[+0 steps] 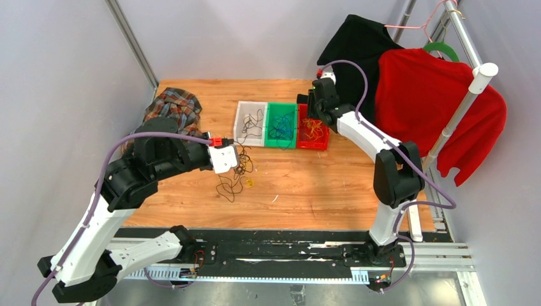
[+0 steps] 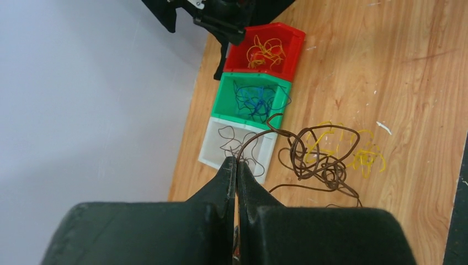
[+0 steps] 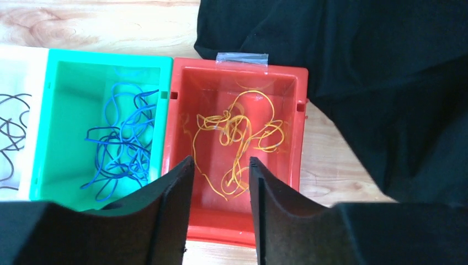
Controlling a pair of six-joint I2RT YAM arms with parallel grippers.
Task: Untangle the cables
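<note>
Glossy plastic red bin (image 3: 237,69) and green bin (image 3: 110,55); smooth wood-grain table (image 3: 110,22); matt black cloth (image 3: 359,66); thin smooth cables (image 2: 325,165).

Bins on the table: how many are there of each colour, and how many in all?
White bin: 1
Green bin: 1
Red bin: 1
Total: 3

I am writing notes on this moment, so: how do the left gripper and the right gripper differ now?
The left gripper is shut on a dark brown cable; the right gripper is open and holds nothing. The left gripper is over the table, the right gripper above the red bin that holds yellow-orange cables. Both have black fingers.
</note>
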